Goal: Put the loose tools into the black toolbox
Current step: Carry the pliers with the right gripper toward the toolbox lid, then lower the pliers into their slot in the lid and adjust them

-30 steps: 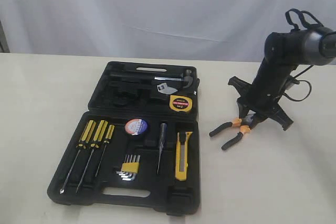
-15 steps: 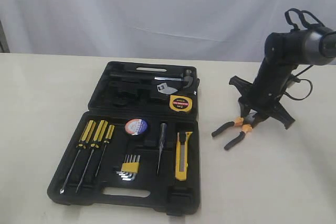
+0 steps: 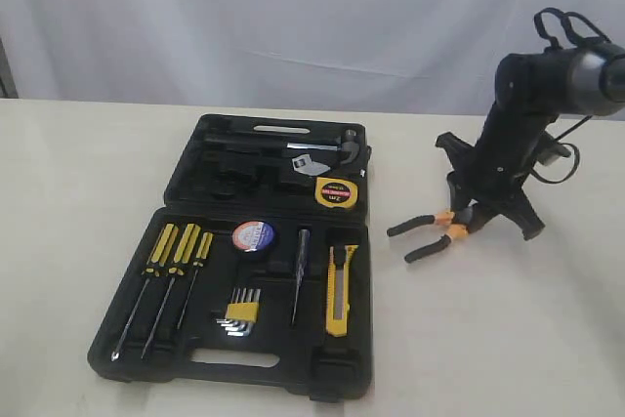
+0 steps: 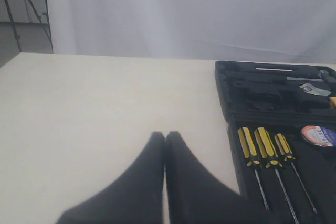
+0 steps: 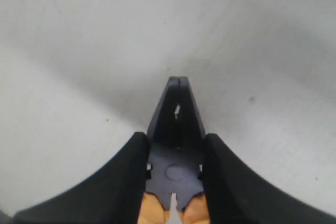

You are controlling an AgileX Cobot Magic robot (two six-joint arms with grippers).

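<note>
Pliers (image 3: 451, 237) held by right end effector (image 3: 469, 224), near surface's right edge. Ext view: black toolbox (image 3: 137, 363) sits mid-surface toward front edge, close to pliers' handle tips. Long axis runs toward box, splayed handles leading. Right arm the nearer; left arm not seen. L wrist view: left end effector (image 4: 165, 141) closed, empty, over bare surface beside box. R wrist view: fingers (image 5: 121, 182) clamp pliers at pivot; shut nose sticks out past tips.

Pale beige table (image 3: 78, 192), the open black toolbox (image 3: 283, 375) flat on it.
</note>
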